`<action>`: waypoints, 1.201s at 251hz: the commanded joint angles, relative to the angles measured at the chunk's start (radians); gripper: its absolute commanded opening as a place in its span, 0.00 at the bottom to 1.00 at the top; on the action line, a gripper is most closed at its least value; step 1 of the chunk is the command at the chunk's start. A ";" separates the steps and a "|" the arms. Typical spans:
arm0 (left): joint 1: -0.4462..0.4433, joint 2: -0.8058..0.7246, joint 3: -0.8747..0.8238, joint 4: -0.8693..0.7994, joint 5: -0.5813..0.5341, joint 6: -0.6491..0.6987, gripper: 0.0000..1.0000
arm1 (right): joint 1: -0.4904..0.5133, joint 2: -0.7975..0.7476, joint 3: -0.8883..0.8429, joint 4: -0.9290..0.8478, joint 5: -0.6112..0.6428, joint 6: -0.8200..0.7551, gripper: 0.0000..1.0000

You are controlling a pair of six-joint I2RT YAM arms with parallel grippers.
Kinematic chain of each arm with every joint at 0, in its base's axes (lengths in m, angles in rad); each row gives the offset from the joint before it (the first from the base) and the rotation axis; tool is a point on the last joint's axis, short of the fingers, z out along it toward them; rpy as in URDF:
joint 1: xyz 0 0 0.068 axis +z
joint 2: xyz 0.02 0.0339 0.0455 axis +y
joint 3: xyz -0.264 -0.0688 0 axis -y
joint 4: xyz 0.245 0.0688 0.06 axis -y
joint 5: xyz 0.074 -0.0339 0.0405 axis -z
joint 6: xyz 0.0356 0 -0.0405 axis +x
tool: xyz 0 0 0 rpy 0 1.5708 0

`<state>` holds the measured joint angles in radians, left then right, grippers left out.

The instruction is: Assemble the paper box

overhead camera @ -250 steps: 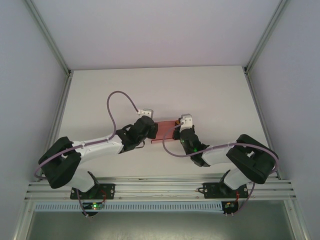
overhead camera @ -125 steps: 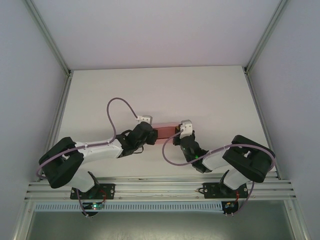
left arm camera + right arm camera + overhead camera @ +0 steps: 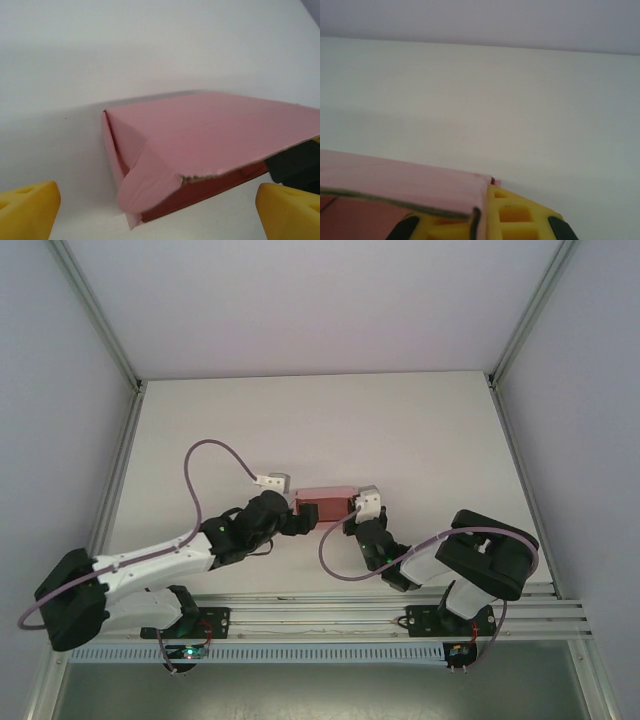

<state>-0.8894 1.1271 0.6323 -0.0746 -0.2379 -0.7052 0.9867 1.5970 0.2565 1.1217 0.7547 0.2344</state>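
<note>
The paper box (image 3: 326, 503) is a small flat pink card box near the table's middle, between my two grippers. In the left wrist view the paper box (image 3: 210, 135) shows a folded end flap with a rounded tab and a torn-looking front edge over a darker inner wall. My left gripper (image 3: 160, 220) is open wide, its yellow fingertips (image 3: 27, 210) well apart and short of the box's end. From above, the left gripper (image 3: 303, 517) sits at the box's left end. My right gripper (image 3: 487, 212) is shut on the box's right edge (image 3: 395, 182), also seen from above (image 3: 353, 519).
The white table (image 3: 420, 430) stretches behind the box, framed by grey walls and aluminium rails. A purple cable (image 3: 210, 455) loops above the left arm. The right arm's elbow (image 3: 490, 555) is folded near the front rail.
My left gripper has opened and let go of the box, and the left arm has drawn back toward the near left. The right gripper stays shut on the box, which has shifted slightly.
</note>
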 commanded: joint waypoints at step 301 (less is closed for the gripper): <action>0.334 0.284 -0.025 0.152 0.353 -0.334 0.72 | 0.132 0.149 0.008 0.040 0.030 -0.192 0.20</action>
<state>-0.5671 1.3975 0.6628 -0.0109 0.1333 -1.0191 1.1080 1.7756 0.2718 1.2942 0.8150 0.0250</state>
